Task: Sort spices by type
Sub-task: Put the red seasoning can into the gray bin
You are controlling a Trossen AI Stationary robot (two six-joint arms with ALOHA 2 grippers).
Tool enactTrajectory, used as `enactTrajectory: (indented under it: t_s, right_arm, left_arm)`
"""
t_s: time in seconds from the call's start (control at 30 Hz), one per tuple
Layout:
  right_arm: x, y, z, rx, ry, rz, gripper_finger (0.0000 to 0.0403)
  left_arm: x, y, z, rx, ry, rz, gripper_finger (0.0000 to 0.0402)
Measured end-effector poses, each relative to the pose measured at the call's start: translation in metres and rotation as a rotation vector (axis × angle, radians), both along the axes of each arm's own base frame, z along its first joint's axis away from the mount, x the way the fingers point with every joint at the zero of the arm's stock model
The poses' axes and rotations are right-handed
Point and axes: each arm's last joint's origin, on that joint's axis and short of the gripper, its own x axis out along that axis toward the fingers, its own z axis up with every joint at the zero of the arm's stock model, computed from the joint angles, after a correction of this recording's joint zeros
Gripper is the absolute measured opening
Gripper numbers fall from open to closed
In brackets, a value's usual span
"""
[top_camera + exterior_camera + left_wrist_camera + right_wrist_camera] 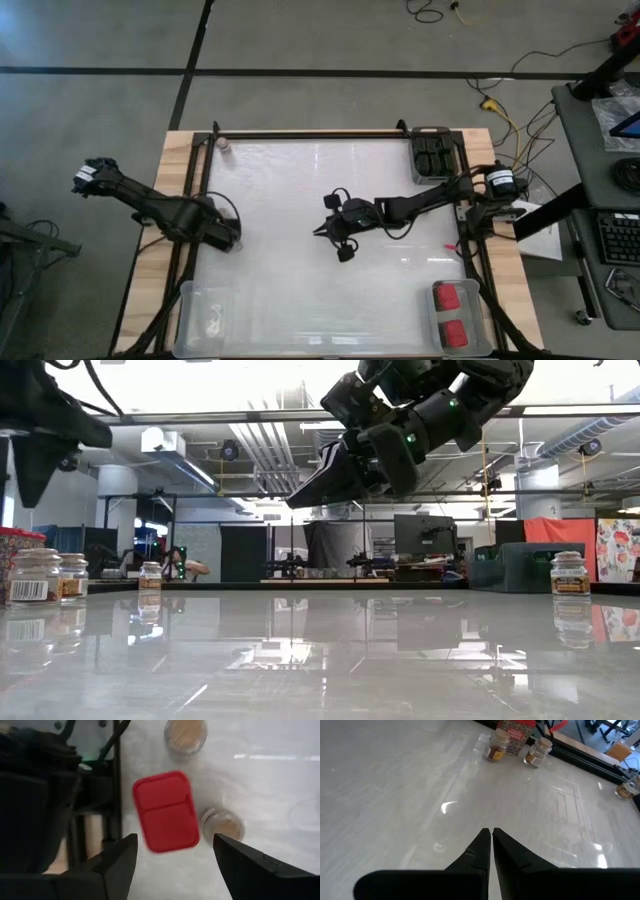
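My left gripper point(172, 857) hangs spread wide, the red-topped jar point(166, 811) just ahead between my fingers, two tan-lidded jars point(222, 823) beside it; I should centre, descend straight, avoid nudging neighbours; my right gripper point(491, 842) waits closed.

3 red-topped jars point(455, 296), 3 round tan-lidded jars point(495, 749).

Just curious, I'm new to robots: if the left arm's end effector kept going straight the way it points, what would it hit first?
Probably the red-topped jar: it lies directly ahead of the open left end effector.
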Motion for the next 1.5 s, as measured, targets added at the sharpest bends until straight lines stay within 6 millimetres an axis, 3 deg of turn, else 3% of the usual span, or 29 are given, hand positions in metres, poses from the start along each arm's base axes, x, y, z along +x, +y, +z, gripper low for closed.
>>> enactTrajectory:
  t_s: [0.57, 0.97, 1.2, 1.5]
  right_arm:
    - [0.000, 0.000, -0.001, 0.014, 0.000, -0.006, 0.0013]
    - [-0.003, 0.000, -0.005, 0.013, 0.014, 0.018, 0.0013]
    - [-0.003, 0.000, -0.005, 0.011, 0.015, 0.019, 0.0013]
    - [-0.004, 0.000, -0.005, 0.011, 0.015, 0.019, 0.0013]
  left_arm:
    - [-0.005, 0.003, -0.033, 0.063, -0.001, 0.144, 0.0245]
    - [0.002, 0.001, -0.030, 0.091, -0.024, 0.144, 0.0245]
    - [0.006, 0.000, -0.012, 0.103, -0.030, 0.089, 0.0245]
    - [0.009, -0.003, -0.025, 0.070, 0.041, 0.090, 0.0245]
